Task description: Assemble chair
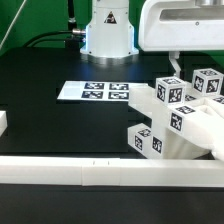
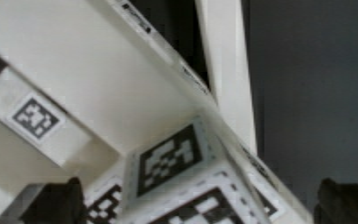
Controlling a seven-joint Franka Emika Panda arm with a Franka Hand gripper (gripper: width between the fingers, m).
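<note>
The chair (image 1: 178, 118) sits at the right of the exterior frame, from the middle height down toward the lower right, resting on the black worktop (image 1: 60, 120). It is a cluster of chunky white plastic blocks, partly joined, with square black-and-white tags on many faces: one tagged cube-like end stands out at the lower left of the cluster, another pair of tagged faces rises at its top right, and a broad plain white slab slopes off toward the right edge of the frame. Just in front of it, a long low white border rail (image 1: 70, 170) runs across the lower part of the frame. The marker board (image 1: 95, 92), flat and white with two rows of tags, lies on the worktop left of centre, apart from the chair. The robot's white base (image 1: 108, 30) stands at the top centre, and the white arm body (image 1: 180, 25) fills the upper right, directly above the chair. The gripper (image 2: 194, 200) shows in the wrist view only as two dark fingertips (image 2: 51, 200) at the lower corners of that frame, and the jaws stand spread wide, with nothing pinched between them. Between and beyond them, the wrist view shows the chair close up: slanted white bars with dark gaps, and several tags at the lower centre, blurred at this range. Whether the fingertips touch the plastic cannot be told.
</note>
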